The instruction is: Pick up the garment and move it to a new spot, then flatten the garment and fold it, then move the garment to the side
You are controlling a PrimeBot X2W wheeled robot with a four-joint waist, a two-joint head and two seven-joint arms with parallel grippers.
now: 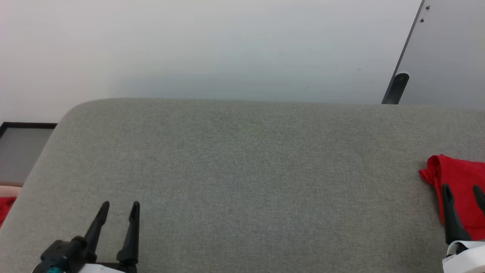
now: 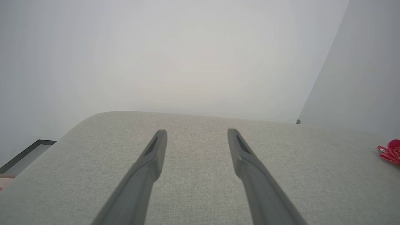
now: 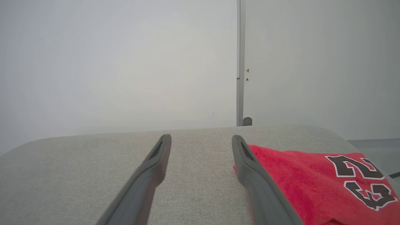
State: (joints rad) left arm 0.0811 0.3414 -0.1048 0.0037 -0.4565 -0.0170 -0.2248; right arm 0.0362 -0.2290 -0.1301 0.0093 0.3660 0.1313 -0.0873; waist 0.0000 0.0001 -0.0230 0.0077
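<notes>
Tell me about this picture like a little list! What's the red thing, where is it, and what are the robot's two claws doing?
Thing: red shirt with a black 23 outlined in white
Where it is: lying on the gray cushion, at its right edge
Left claw: open, holding nothing, over bare cushion, far from the shirt
Right claw: open, holding nothing, at the shirt's near-left edge; cannot tell if it touches
Behind: plain pale wall
</notes>
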